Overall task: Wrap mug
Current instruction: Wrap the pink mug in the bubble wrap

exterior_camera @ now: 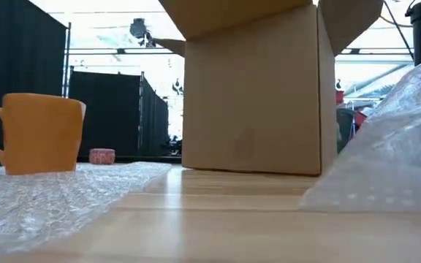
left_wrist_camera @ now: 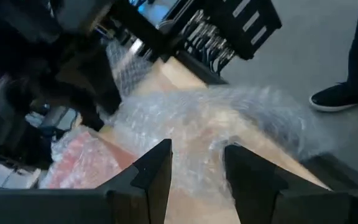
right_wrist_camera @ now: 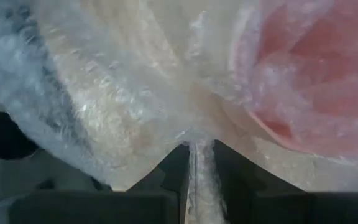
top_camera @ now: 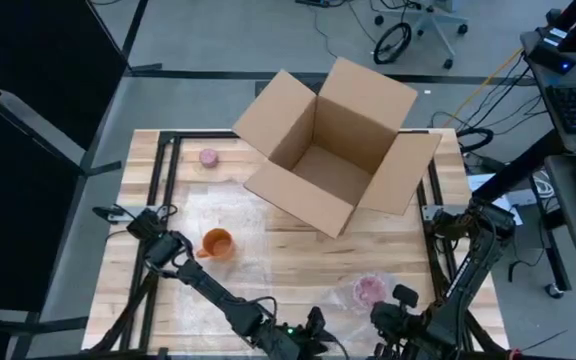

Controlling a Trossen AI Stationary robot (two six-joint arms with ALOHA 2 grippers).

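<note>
A pink mug (top_camera: 369, 290) lies bundled in clear bubble wrap (top_camera: 356, 296) near the table's front edge, right of centre. My right gripper (top_camera: 384, 318) is just on the near side of it, shut on the wrap. My left gripper (top_camera: 315, 326) stands open at the near edge, left of the bundle, with loose wrap (left_wrist_camera: 229, 118) ahead of its fingers. An orange mug (top_camera: 216, 243) stands upright on a second bubble wrap sheet (top_camera: 203, 215) at the left. My right gripper pinches a thin gathered strip of the bubble wrap (right_wrist_camera: 201, 163) between its two fingers, at the wrap's near edge beside the pink mug (right_wrist_camera: 316, 81). It comes from the table's near side. The rest of the wrap spreads out ahead and covers the mug.
An open cardboard box (top_camera: 333, 150) lies at the far centre of the table with its flaps spread. A small pink roll (top_camera: 208, 157) sits at the far left. A person's shoe (left_wrist_camera: 337, 96) shows on the floor beyond the table edge.
</note>
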